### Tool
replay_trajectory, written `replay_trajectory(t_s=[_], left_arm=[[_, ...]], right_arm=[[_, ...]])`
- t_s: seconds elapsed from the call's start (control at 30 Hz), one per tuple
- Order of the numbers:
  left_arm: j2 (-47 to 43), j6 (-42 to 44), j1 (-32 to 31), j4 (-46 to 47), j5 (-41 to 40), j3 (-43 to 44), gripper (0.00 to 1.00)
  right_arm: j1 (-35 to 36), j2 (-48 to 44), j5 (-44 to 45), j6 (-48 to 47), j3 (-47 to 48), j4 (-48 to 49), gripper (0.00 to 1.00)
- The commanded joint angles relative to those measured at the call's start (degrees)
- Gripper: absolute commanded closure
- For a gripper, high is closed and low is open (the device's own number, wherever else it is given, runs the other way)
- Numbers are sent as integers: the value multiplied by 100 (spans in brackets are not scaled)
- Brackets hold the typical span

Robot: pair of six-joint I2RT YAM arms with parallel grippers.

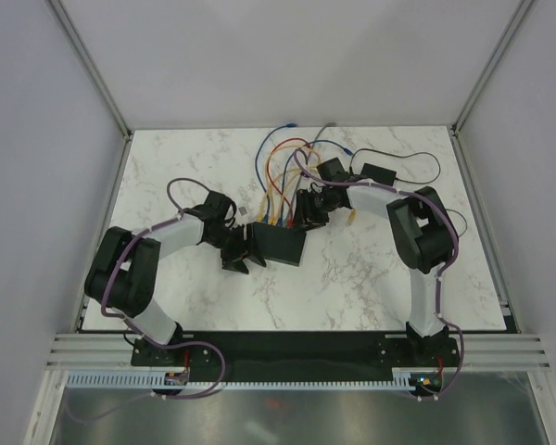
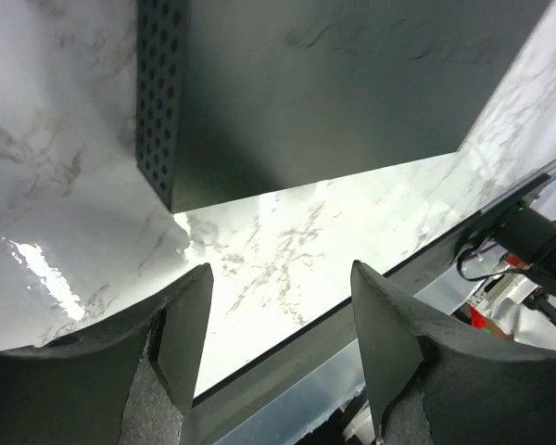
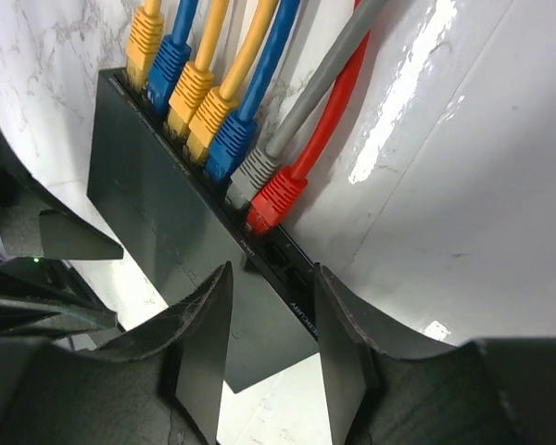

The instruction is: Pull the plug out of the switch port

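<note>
The switch is a flat black box in the middle of the marble table. Several plugs sit in a row along its far edge: yellow, blue, grey and, last, a red plug. Two empty ports lie beside the red one. My right gripper hangs open over that end of the switch, just short of the red plug and holding nothing. My left gripper is open at the switch's left end, apart from it, with only table between its fingers.
Coloured cables loop from the ports toward the back of the table. A smaller black adapter block with a thin black cord lies at the back right. The table's near edge runs well clear of my left fingers.
</note>
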Motion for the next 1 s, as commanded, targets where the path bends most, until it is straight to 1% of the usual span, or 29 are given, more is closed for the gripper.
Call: replay_trajectory(t_s=[0.0,0.13,0.2,0.33,0.47,0.67,0.73,0.83,0.87,0.9,0.97], left_arm=[[-369,-16,-23,-63,-99,615,32],[-571,-218,-216,-117,-11,1126,34],[-431,-350,-252,-108,7,1346,34],[218,-526,-261,-73,60,1663,39],[773,-658,-261,-64,-124,1900,44],[1098,-1071,-261,-81,-555,1796,47],[1247,-1203,-261,-134,-582,1778,51],[1336,-1423,-269,-187,-582,1673,53],[1345,-1466,-269,-187,-617,1611,53],[1353,-1476,-261,-187,-626,1593,53],[1362,-1484,-261,-204,-626,1576,54]], right_arm=[[-79,179,-304,350,441,-341,52],[-255,311,-541,403,731,-333,50],[-290,451,-664,403,802,-332,50],[-334,707,-805,263,898,-324,52],[-343,891,-884,210,890,-228,55],[-343,1067,-1034,271,873,-87,58],[-343,1094,-1139,341,811,54,58],[-370,1181,-1209,508,820,186,59],[-378,1216,-1358,631,794,447,60],[-396,1234,-1368,806,767,519,61],[-405,1243,-1281,825,776,529,63]])
